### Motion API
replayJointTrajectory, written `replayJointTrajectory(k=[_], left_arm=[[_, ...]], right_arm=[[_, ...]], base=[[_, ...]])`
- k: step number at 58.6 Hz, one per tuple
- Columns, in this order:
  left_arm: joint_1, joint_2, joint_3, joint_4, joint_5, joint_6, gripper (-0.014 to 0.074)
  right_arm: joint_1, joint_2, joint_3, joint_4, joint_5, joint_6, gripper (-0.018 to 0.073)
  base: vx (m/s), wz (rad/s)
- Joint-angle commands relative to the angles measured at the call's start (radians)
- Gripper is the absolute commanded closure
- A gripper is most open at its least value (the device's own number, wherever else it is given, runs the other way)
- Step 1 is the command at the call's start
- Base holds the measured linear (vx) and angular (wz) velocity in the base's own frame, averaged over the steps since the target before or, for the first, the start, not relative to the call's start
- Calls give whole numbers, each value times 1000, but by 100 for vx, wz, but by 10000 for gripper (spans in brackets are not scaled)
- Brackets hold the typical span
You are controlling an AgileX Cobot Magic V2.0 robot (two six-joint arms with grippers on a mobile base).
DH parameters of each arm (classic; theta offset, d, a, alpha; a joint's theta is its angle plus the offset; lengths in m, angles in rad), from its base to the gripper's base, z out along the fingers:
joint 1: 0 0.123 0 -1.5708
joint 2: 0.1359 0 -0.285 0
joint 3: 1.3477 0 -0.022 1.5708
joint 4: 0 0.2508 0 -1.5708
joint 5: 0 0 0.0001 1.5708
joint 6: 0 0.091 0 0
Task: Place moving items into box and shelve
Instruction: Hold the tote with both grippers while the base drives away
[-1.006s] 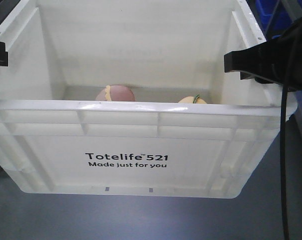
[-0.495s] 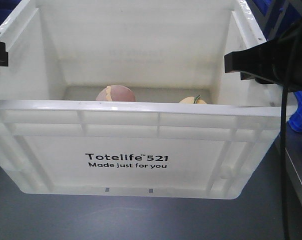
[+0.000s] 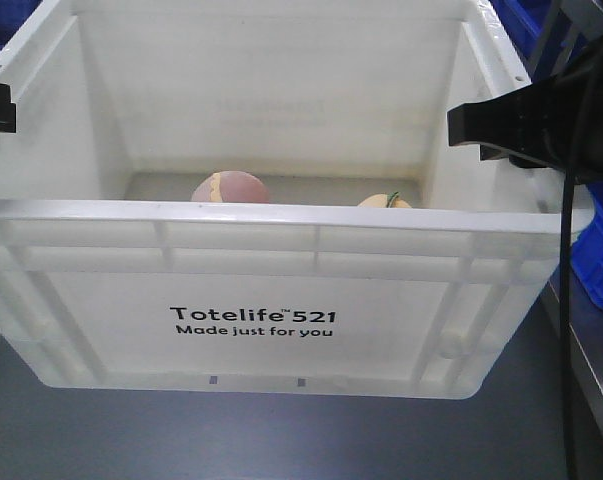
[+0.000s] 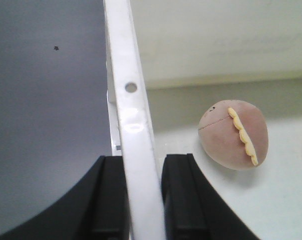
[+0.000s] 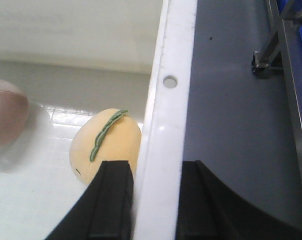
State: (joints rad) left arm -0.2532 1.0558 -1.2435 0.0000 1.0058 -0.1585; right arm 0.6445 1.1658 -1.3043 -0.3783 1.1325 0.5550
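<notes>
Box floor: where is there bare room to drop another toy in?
Bare floor of the box lies between its left wall and the pinkish-brown toy, along the far wall, and between that toy and the yellow toy. Crowded at the right wall: the yellow toy sits close beside it.

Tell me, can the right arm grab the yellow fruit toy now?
Probably not yet. The right arm has its jaws clamped on the box rim, one on each side. The yellow fruit toy lies just inside, but the arm would have to let go first.
</notes>
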Motion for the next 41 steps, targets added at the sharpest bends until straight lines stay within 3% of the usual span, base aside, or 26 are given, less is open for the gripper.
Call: replayJointTrajectory(k=[1, 41], left_arm=[[-4, -26, -44, 25, -134, 10, 558], [-4, -26, -44, 25, -134, 10, 558]], right_arm=[[-3, -35, -41, -108, -126, -23, 495], [-3, -35, -41, -108, -126, -23, 495]], base=[[33, -1], [36, -2]])
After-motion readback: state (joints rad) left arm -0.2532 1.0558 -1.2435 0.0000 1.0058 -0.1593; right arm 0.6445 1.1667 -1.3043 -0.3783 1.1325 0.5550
